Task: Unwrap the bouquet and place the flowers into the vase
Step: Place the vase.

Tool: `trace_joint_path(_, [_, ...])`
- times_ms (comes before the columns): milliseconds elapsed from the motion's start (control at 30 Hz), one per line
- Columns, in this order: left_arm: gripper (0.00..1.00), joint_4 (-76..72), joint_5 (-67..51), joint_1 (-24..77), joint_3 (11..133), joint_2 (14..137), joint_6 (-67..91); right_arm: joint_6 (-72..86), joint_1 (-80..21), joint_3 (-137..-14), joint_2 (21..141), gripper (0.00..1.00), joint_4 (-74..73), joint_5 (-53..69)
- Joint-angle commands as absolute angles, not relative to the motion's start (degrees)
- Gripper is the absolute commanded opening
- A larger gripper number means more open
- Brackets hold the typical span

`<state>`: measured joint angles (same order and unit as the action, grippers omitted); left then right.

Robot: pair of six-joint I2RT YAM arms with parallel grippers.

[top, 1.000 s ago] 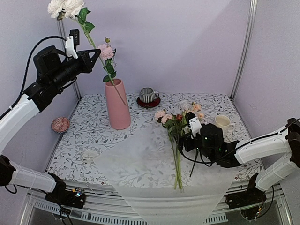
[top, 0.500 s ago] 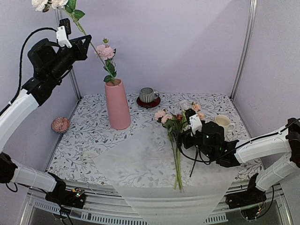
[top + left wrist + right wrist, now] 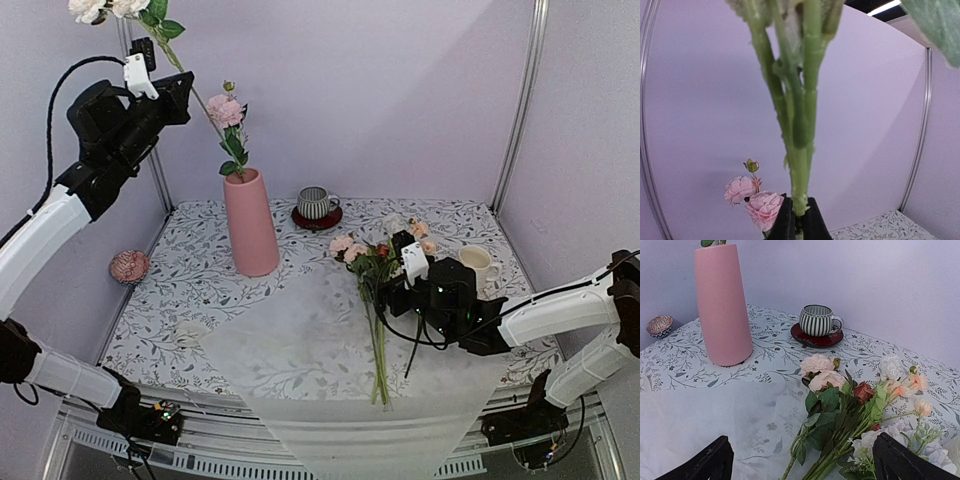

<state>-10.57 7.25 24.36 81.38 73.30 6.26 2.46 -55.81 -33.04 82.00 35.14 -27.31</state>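
While left jaws pinch one white flower stem (image 3: 800, 130) aloft, right jaws gape wide; we count one vase (image 3: 250, 222), two mugs (image 3: 317, 203).

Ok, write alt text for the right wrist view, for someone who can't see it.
Green-stemmed artificial flowers with pink, peach and white blooms lie partly on a translucent white wrapping sheet, just ahead of the wide-open right tool. Behind stand a tall matte pink vase and a grey striped mug on a dark red saucer.
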Motion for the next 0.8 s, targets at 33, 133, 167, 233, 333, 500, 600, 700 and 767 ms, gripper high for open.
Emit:
trace_joint_path(33, [0.0,-8.2,6.2,23.5,82.6,77.9,5.1,2.1,-55.8,-34.6,83.0,0.99,35.6,-25.9])
trace_joint_path(133, [0.0,-4.5,4.2,23.5,84.5,81.0,5.3,2.1,-55.8,-34.7,83.1,0.99,35.5,-25.6])
trace_joint_path(167, [0.0,-3.5,3.8,23.5,85.0,81.9,5.3,2.1,-55.8,-34.7,83.1,0.99,35.4,-25.6])
trace_joint_path(233, [0.0,-1.7,3.8,23.5,85.7,83.3,5.3,2.1,-55.7,-34.8,83.2,0.99,35.3,-25.4])
trace_joint_path(333, [0.0,0.1,4.5,23.5,85.5,84.6,6.0,2.2,-55.8,-34.9,83.2,0.99,35.2,-25.0])
trace_joint_path(500, [0.0,3.0,1.3,23.6,84.6,86.6,6.5,2.3,-55.7,-35.5,84.0,0.99,34.6,-25.0])
trace_joint_path(600, [0.0,4.9,1.1,23.6,84.0,87.2,6.2,2.3,-55.7,-35.8,84.5,0.99,34.2,-25.2])
trace_joint_path(700, [0.0,6.0,0.9,23.6,82.8,87.5,6.6,2.2,-55.7,-36.1,84.6,0.99,34.0,-25.4])
trace_joint_path(767, [0.02,7.7,0.6,23.6,82.8,88.2,7.2,2.3,-55.7,-36.0,84.6,0.99,33.9,-25.4])
